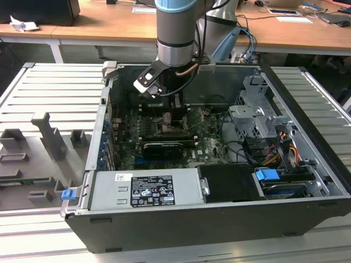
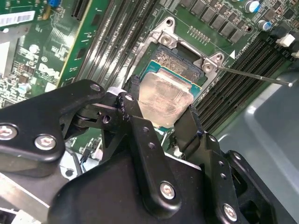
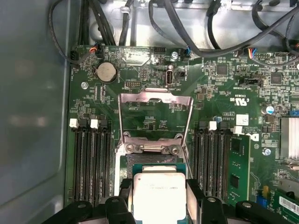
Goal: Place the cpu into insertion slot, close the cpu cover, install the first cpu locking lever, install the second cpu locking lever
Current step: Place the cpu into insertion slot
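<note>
Clamping the cpu (image 2: 166,95) by two edges, the hand (image 2: 161,109) is closed around it over the insertion slot (image 2: 176,57); the cpu cover (image 3: 156,97) is swung back, open.

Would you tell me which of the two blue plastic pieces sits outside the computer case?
The small blue clip at the exterior view's left, just outside the case; the larger blue piece lies inside it, toward the exterior view's right.

- First wrist view: the chip (image 3: 159,198) is cut off by the frame edge.
- Second wrist view: the chip hides most of the socket (image 2: 177,57).
</note>
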You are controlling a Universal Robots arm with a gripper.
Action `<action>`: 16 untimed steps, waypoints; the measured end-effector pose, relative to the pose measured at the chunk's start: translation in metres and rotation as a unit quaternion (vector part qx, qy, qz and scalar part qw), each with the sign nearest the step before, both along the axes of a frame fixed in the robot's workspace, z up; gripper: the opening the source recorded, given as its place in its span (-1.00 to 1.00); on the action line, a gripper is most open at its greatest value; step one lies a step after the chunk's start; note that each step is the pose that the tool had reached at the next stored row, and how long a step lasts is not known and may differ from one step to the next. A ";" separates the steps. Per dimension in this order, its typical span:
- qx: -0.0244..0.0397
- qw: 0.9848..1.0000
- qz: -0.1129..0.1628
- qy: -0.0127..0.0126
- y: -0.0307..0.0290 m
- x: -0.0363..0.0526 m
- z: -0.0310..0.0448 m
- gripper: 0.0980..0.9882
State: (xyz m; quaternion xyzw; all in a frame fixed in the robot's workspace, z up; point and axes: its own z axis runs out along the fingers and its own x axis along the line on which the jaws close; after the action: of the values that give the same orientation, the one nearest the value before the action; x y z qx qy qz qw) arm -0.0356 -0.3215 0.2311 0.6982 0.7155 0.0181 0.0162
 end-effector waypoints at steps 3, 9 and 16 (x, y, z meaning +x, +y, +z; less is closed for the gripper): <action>0.000 1.000 0.000 0.000 0.0022 -0.0015 -0.0054 0.00; 0.000 1.000 -0.003 0.000 0.0057 -0.0027 -0.0143 0.00; 0.000 1.000 -0.019 0.000 0.0063 -0.0032 -0.0230 0.00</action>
State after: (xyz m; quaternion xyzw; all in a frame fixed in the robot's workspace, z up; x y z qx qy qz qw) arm -0.0389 -0.3153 0.2082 0.7117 0.7021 0.0177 0.0165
